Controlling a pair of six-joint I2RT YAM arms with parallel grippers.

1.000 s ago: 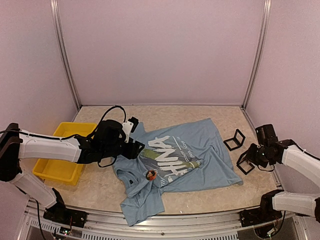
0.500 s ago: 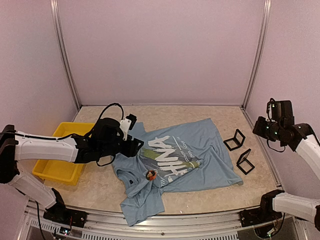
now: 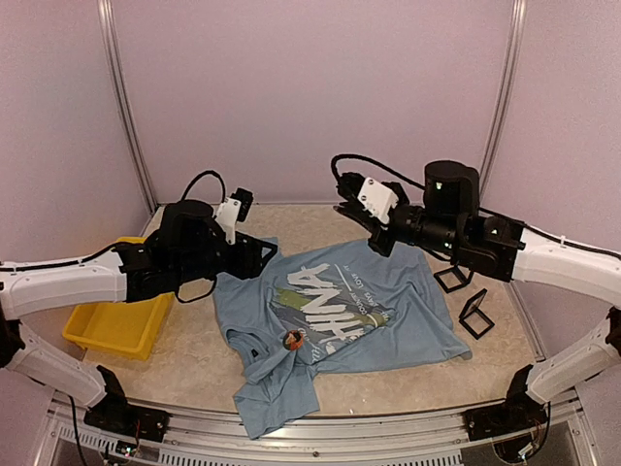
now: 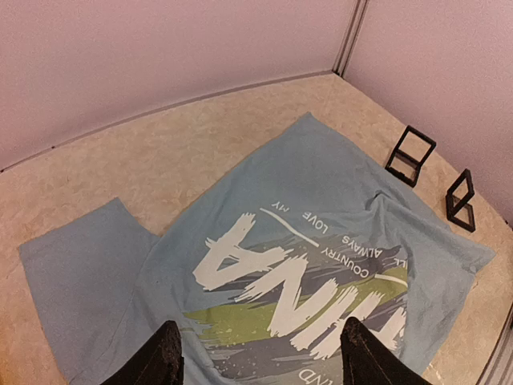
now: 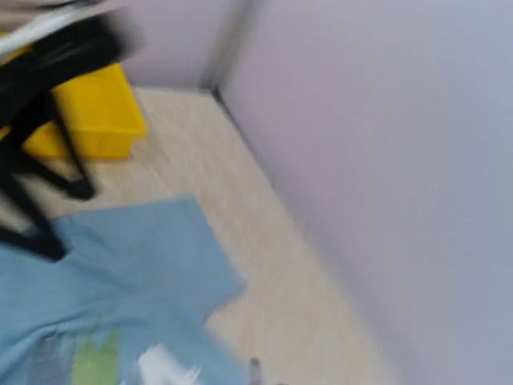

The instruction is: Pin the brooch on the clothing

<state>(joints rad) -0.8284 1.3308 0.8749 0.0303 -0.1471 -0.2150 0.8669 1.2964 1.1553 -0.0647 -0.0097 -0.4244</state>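
Note:
The clothing [image 3: 369, 296], a light blue T-shirt with white lettering, lies flat on the table, its print sideways in the top view. A small round brooch [image 3: 291, 339] sits on it by the collar. My left gripper [image 3: 264, 252] hovers over the shirt's left sleeve. In the left wrist view it [image 4: 260, 361] is open and empty above the lettering of the clothing [image 4: 321, 208]. My right gripper [image 3: 347, 210] hangs high over the shirt's far edge, pointing left, shut and holding nothing. Its wrist view is blurred, showing the shirt [image 5: 120, 265].
A yellow bin [image 3: 107, 325] stands at the left, also in the right wrist view as the yellow bin [image 5: 88, 112]. Two small black open boxes [image 3: 454, 280] [image 3: 475, 313] stand right of the shirt, the far box [image 4: 410, 155] and the near box [image 4: 461, 200] in the left wrist view.
My right arm swung from beside the black boxes up and across to above the shirt's far edge. My left gripper rose higher above the sleeve, which now lies spread out.

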